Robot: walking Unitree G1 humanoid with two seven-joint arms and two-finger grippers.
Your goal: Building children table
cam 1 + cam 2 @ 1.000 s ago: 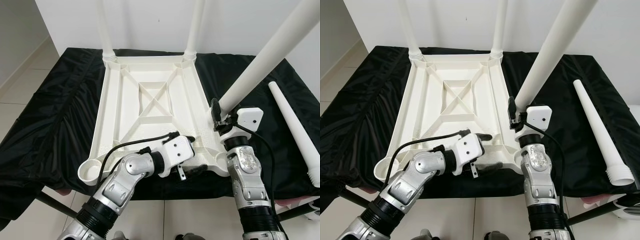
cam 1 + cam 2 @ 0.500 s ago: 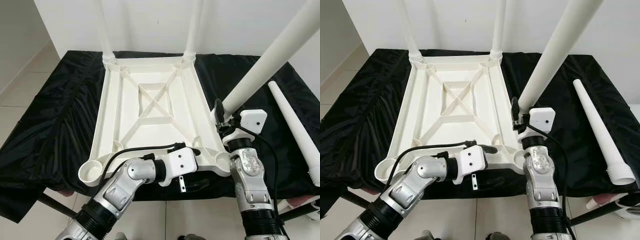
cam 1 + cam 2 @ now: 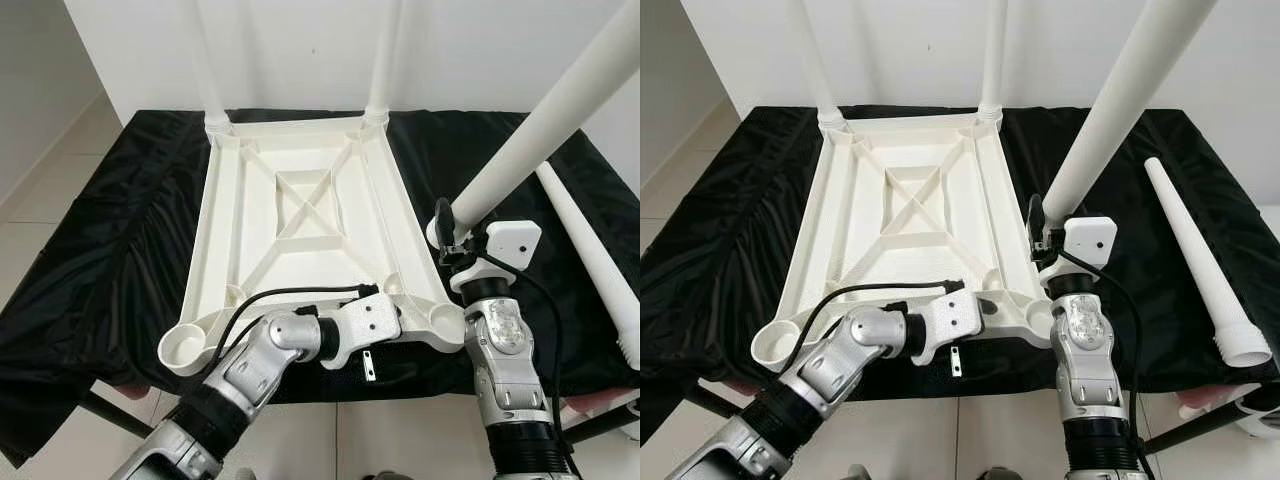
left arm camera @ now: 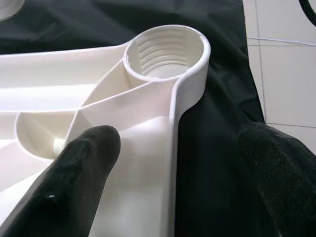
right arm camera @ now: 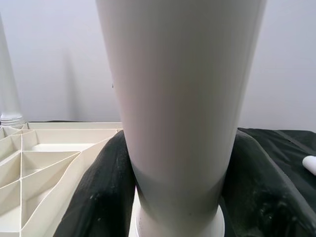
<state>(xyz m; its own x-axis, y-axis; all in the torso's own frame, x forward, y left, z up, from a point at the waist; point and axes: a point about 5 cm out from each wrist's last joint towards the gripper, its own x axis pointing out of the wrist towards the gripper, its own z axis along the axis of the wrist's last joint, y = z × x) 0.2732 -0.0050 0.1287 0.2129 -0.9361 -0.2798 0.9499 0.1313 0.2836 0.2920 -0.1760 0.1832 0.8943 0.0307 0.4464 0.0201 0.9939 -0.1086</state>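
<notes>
You have two legs in at the top of the upside-down white plastic tabletop (image 3: 300,225); your right gripper (image 3: 447,232) jaws hold the third long white plastic leg (image 3: 540,125), your left gripper (image 4: 173,163) jaws sit wide around the bottom rim, and the fourth white leg (image 3: 590,255) lies at right on the black-covered counter (image 3: 120,230).

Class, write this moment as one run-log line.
right gripper: shut on table leg | left gripper: open, straddling tabletop rim near empty socket | spare leg: on black cloth
</notes>
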